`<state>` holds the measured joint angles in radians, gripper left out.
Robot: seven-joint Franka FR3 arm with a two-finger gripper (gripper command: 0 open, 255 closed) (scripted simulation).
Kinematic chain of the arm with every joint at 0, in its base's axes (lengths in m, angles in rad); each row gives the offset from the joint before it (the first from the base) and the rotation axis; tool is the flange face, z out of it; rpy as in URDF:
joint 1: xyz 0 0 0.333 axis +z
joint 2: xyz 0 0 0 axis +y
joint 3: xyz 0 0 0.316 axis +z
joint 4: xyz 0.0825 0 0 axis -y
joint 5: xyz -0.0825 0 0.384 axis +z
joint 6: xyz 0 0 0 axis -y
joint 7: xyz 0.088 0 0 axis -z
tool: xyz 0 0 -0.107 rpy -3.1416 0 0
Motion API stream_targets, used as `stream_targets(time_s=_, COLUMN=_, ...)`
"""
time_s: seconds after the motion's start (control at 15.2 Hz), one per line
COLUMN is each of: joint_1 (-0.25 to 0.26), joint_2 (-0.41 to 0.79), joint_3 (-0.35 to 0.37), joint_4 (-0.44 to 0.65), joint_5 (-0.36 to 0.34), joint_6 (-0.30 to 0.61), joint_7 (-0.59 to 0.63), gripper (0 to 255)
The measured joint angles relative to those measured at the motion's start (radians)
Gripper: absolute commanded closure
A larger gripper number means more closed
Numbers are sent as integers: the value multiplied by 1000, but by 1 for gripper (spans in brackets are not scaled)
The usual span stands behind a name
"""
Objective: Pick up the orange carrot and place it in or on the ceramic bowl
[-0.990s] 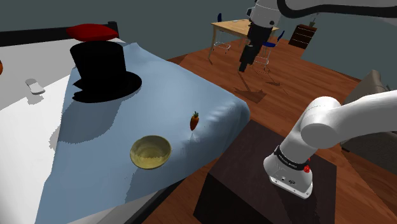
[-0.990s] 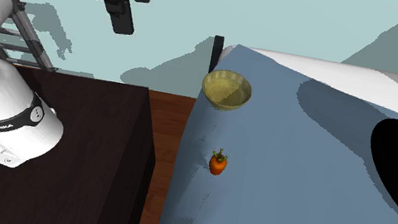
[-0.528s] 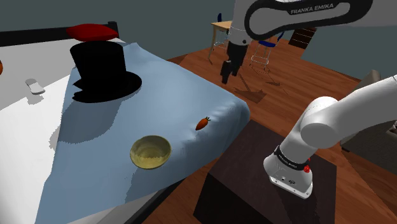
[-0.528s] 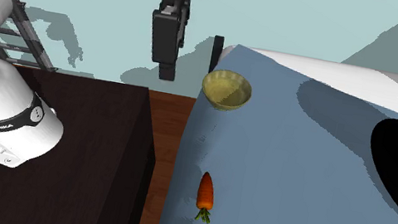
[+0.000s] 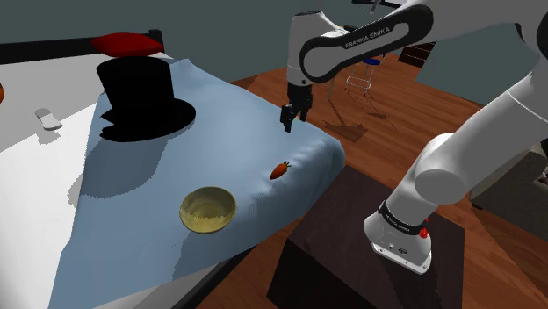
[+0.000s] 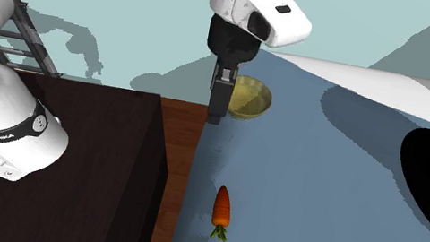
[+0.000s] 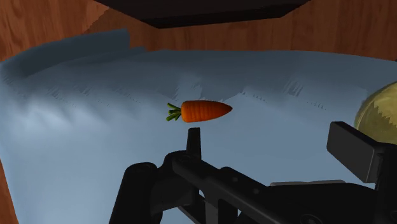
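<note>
The orange carrot [image 5: 280, 169] [image 6: 223, 209] [image 7: 203, 111] lies flat on the bed's blue blanket [image 5: 219, 132], close to the edge that faces my dark stand [image 5: 351, 250] - its tip turned toward the bowl and its green top away from it. The yellowish bowl [image 5: 186, 204] [image 6: 264, 92] [image 7: 375, 111] sits upright and empty on the same blanket, further along that edge and apart from the carrot. My jaws hang released in the air over the blanket with nothing between them - the carrot lies just beyond their tips in the wrist view, untouched, and a black top hat [image 5: 140, 97] stands farther back on the bed.
</note>
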<state>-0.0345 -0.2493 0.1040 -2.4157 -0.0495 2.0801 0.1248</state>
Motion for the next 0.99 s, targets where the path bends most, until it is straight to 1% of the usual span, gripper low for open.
stream_targets(time_s=0.2, joint_1=-5, joint_2=136, joint_3=9, joint_4=42, joint_5=-18, joint_6=67, joint_7=40, gripper=0)
stream_targets(time_s=0.46, joint_1=-2, joint_2=306, joint_3=17, joint_4=115, joint_5=-44, joint_6=126, joint_7=99, gripper=0)
stream_targets(time_s=0.59, joint_1=-2, joint_2=378, joint_3=14, joint_4=156, joint_5=-56, joint_6=137, joint_7=119, gripper=0)
stream_targets(time_s=0.92, joint_1=14, joint_2=603, joint_3=4, joint_4=294, joint_5=-86, joint_6=177, joint_7=180, gripper=0)
stream_targets(time_s=0.99, joint_1=16, joint_2=631, joint_3=2, joint_4=307, joint_5=-90, joint_6=185, joint_7=187, gripper=0)
